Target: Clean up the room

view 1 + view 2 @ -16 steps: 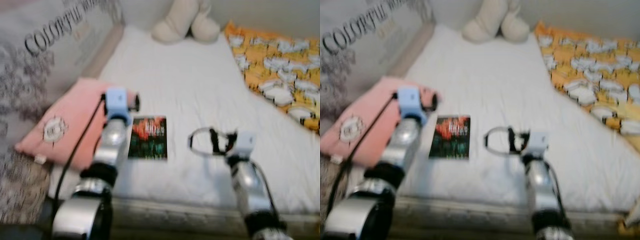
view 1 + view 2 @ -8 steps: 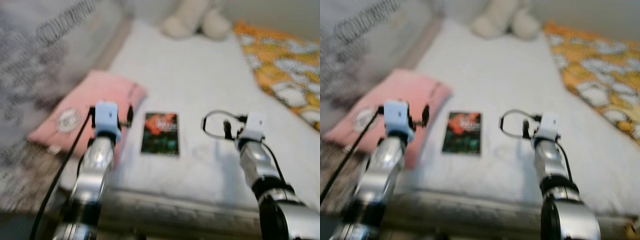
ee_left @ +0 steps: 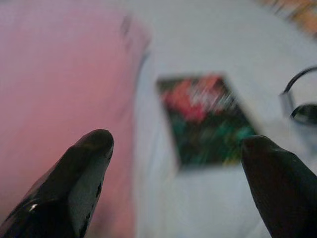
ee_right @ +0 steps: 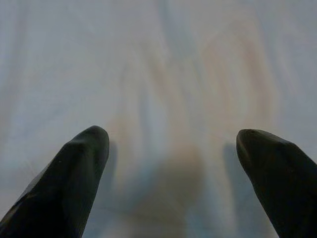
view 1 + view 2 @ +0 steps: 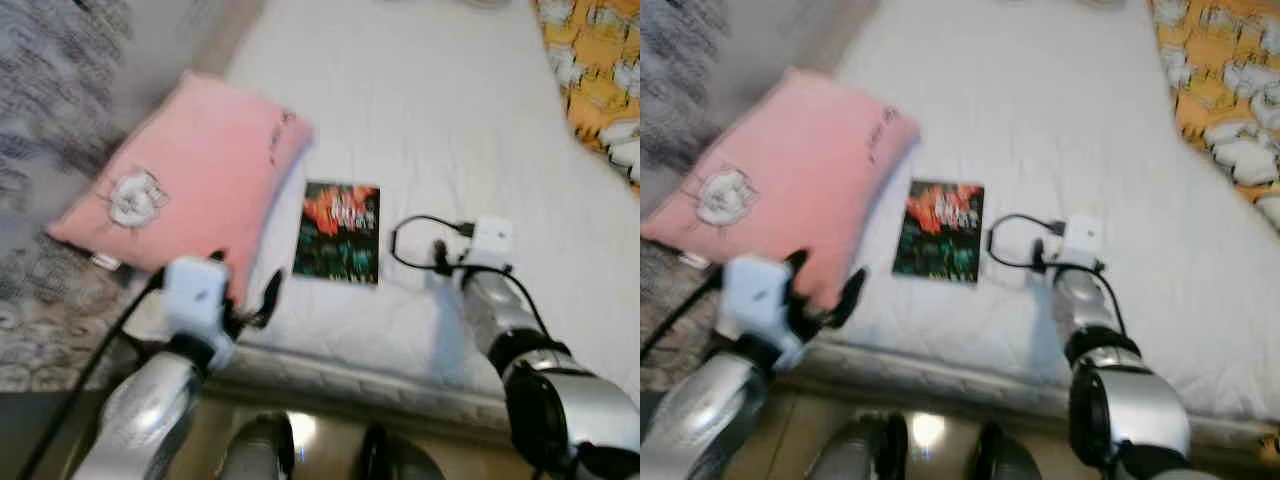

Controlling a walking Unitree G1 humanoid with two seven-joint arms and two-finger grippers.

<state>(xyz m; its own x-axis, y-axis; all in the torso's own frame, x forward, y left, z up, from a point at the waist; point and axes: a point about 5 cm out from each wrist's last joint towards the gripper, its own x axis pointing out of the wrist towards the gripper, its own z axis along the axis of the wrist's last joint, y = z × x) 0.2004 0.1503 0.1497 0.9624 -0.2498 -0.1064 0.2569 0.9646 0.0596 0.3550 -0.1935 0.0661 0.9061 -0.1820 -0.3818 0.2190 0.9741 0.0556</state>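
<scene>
Hovering spread-fingered and empty at the bed's [image 5: 420,120] near edge, both grippers (left [image 3: 178,193], right [image 4: 171,186]) look poised for the book [image 5: 338,245] beside the pink pillow [image 5: 190,170].

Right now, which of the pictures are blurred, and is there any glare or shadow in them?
Left and right eye views: motion blur, the book's cover lettering unreadable; a bright glare spot on the floor below the bed. Left wrist view: book and pink pillow smeared, fingers sharper. Right wrist view: soft white sheet, faint shadow between the fingers.
</scene>
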